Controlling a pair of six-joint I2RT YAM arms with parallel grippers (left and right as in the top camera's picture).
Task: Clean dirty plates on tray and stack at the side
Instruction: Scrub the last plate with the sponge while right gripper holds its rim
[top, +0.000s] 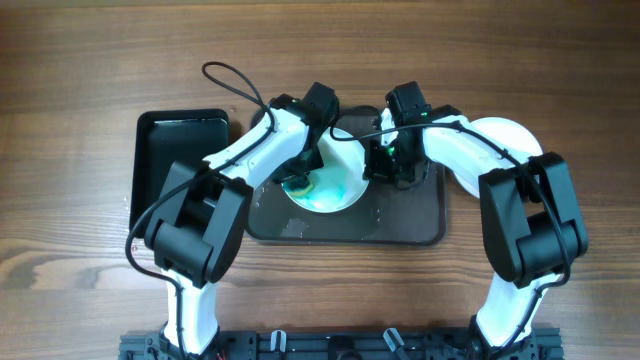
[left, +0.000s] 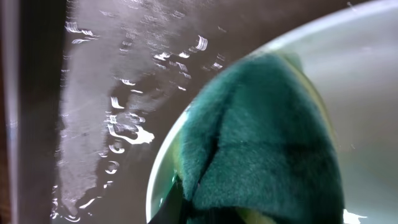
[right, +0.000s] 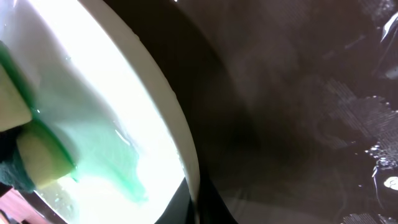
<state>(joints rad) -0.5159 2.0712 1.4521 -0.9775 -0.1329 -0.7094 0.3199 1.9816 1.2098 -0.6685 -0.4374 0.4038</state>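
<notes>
A white plate (top: 340, 165) smeared with green soap lies tilted on the dark wet tray (top: 410, 225). My left gripper (top: 298, 178) is shut on a green and yellow sponge (left: 267, 155) and presses it on the plate's left part (left: 367, 56). My right gripper (top: 385, 165) is shut on the plate's right rim (right: 186, 149); its fingers straddle the rim. The sponge also shows at the left edge of the right wrist view (right: 25, 149). Another white plate (top: 500, 140) lies on the table to the right of the tray, partly under my right arm.
A black rectangular tray (top: 150, 150) stands on the wooden table left of the dark tray. Water streaks and soap film cover the dark tray's surface (left: 118, 124). Both arms crowd over the tray's far half.
</notes>
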